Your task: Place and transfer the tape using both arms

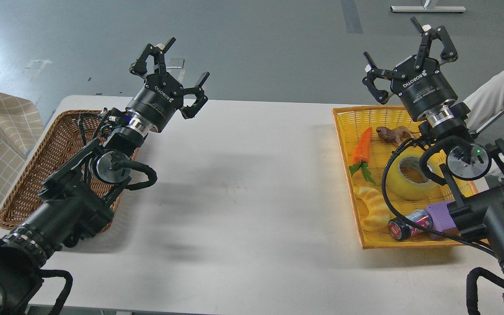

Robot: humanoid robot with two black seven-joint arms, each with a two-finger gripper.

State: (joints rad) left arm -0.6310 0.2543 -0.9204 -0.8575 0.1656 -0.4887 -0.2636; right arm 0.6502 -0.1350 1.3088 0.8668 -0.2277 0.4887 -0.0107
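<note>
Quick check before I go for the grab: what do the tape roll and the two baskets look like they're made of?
The tape: glossy translucent yellow plastic film wound on a dull grey-brown core, likely cardboard. The yellow basket: fine woven mesh with a bright uniform colour, probably plastic. The brown basket: coarse matte weave, like wicker or rattan, though it could be an imitation. Both hands, left and right, are open and empty.

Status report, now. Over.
Left gripper and right gripper open, raised, empty. Tape in yellow basket, untouched. Right arm's cable crosses over it.

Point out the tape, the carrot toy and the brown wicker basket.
tape (403, 183): head view, on its yellow outer wall.
carrot toy (362, 146): head view, on its orange body.
brown wicker basket (57, 144): head view, on its bare woven floor.
</note>
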